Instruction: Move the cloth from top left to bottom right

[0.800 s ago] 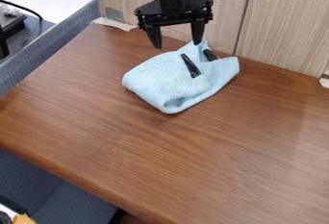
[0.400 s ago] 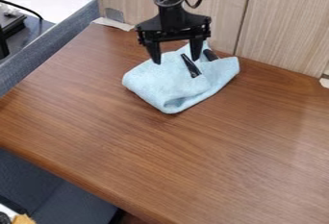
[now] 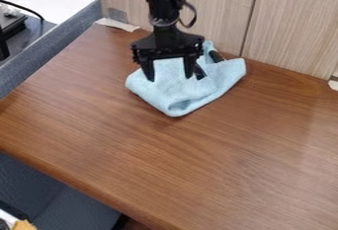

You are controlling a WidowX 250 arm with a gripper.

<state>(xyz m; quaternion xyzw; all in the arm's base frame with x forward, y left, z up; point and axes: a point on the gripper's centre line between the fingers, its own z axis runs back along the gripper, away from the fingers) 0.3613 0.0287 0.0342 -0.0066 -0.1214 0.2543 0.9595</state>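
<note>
Blue cloth [image 3: 180, 93] lies bunched near the wooden table's [image 3: 198, 150] back edge, left of centre; over it hangs 1 black gripper [image 3: 170, 78], its 2 fingers [image 3: 149, 71] spread apart.

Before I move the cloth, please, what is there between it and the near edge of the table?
Only bare brown tabletop lies between the cloth and the near edge; the camera view shows this.
</note>
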